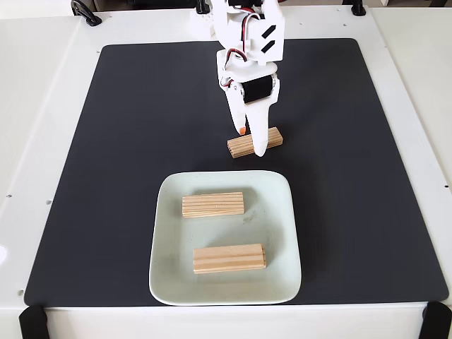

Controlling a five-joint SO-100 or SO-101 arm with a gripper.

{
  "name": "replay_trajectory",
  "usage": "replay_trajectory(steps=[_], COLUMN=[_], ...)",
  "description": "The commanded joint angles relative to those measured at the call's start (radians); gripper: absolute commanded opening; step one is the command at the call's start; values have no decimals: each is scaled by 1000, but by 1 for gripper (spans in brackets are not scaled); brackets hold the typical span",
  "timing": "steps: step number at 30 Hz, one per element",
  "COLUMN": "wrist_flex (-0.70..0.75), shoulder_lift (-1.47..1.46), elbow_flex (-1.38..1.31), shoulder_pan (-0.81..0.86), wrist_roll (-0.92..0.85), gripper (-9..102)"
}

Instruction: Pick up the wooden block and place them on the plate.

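Note:
My white gripper (pixel 251 141) points down at the middle of the black mat, over a light-tan wooden block (pixel 274 137) that lies just beyond the plate. Its orange-tipped finger (pixel 242 130) sits at the block's far edge, and the broad white finger (pixel 260 145) covers the block's near face. The jaws stand part open and straddle the block, which rests on the mat. The pale mint square plate (pixel 168 282) sits at the front centre and holds two more wooden blocks, one (pixel 213 205) at the back and one (pixel 229 258) at the front.
The black mat (pixel 127 141) covers most of the white table (pixel 42 85). The arm's base stands at the far edge, top centre. Black clamps sit at the table's corners.

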Motion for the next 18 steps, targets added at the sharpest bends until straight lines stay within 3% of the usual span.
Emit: replay_trajectory(steps=[1,18], wrist_flex=[-11,-11], shoulder_lift=[-3,-29], elbow_flex=[-29,-48], shoulder_pan=[-12,-37], wrist_roll=[3,38], gripper=[25,25])
